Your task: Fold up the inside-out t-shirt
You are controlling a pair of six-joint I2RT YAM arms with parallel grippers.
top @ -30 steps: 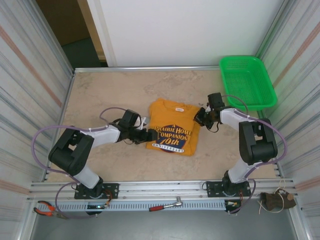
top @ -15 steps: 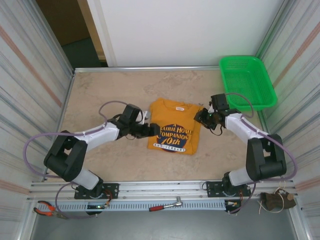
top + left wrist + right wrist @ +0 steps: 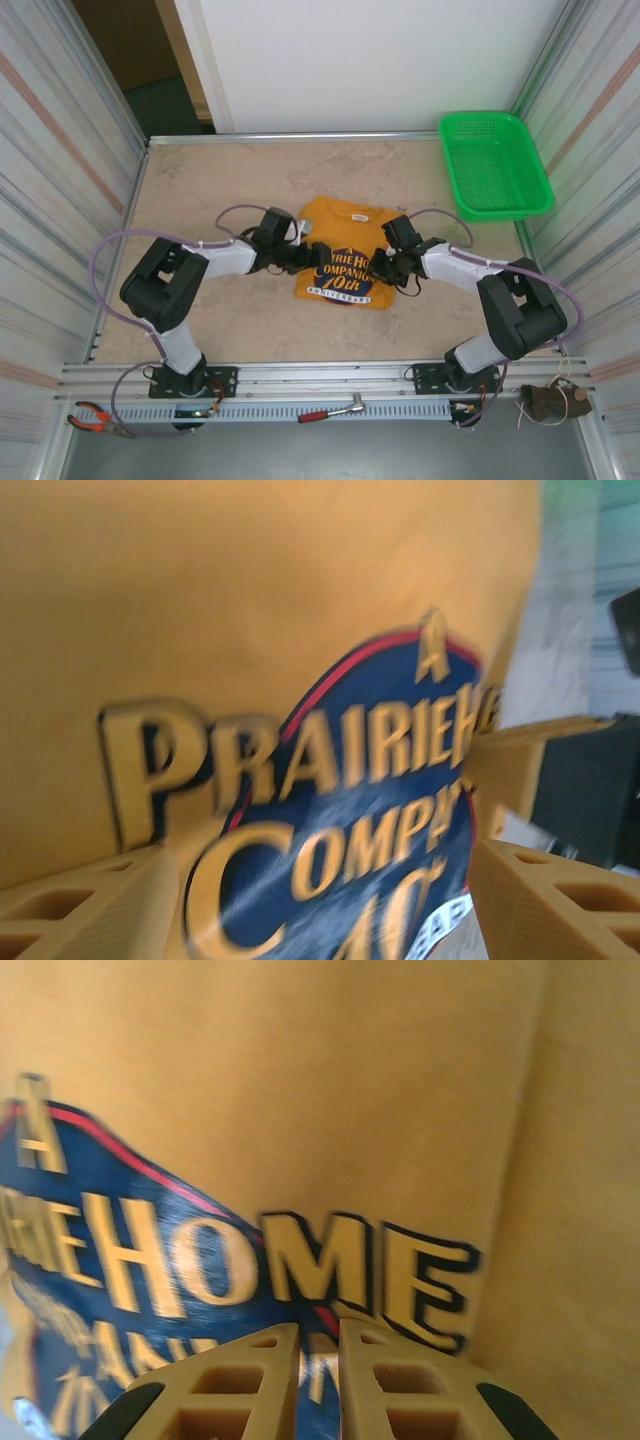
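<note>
While flat, t-shirt [image 3: 345, 225] under fingers [image 3: 90, 910].

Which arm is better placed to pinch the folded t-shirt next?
Probably the left: the left gripper is open over the t-shirt, jaws wide apart. The right gripper is only slightly open, so it must open wider first.

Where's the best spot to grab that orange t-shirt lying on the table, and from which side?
Likely its side edges, low near the hem. The t-shirt lies flat on the table, print up, so the middle gives nothing to pinch. The left gripper should come from the left, the right gripper from the right, sliding a finger under the edge.
</note>
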